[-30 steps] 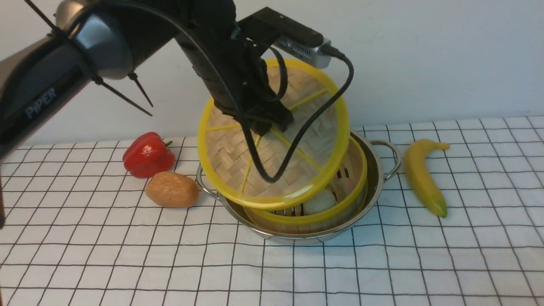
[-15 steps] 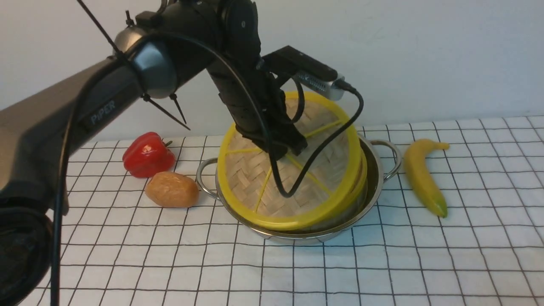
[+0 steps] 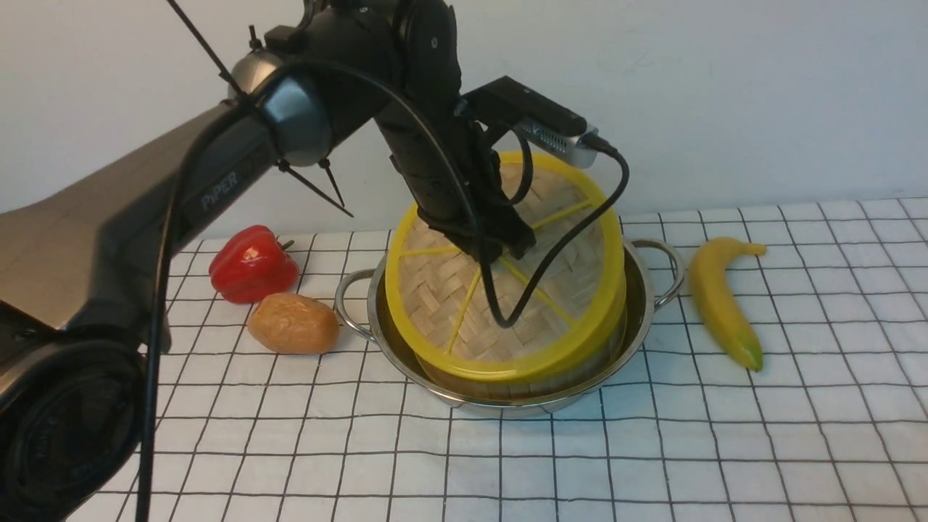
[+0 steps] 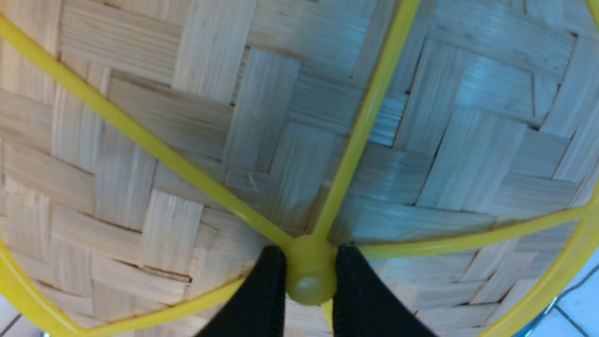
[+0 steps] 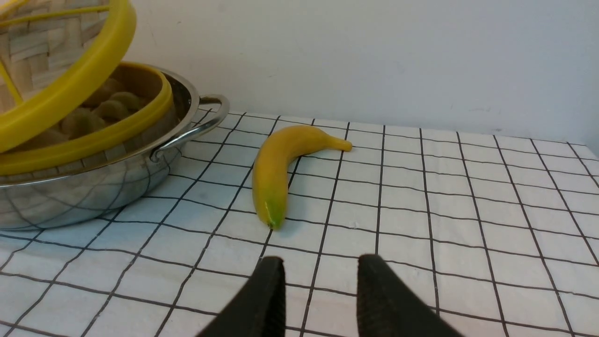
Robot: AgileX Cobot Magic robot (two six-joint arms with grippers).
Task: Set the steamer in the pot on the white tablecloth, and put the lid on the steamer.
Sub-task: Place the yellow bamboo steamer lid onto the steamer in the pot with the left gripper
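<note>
Nearest, the right gripper (image 5: 320,264) hangs over bare tablecloth (image 3: 652,464), jaws partly apart and holding nothing. Beyond it a banana (image 3: 718,297) lies toward the cloth's right edge, just beside the pot (image 3: 641,290). The pot sits midway along the cloth's far edge, with the steamer (image 5: 93,140) inside it and dumplings showing.

The lid (image 3: 449,312) lies tilted over the steamer. Its near rim meets the steamer's rim, while its far rim is raised, leaving a gap. The left gripper (image 4: 311,262) is clamped tight on the lid at its centre.

Likely risks:
- Released at this tilt, the lid could land askew, one edge hanging outside the steamer or slipping between steamer and pot wall.
- Pressed down unlevelled, it could tip the steamer.
- The narrow centre grip may let the lid pivot.
</note>
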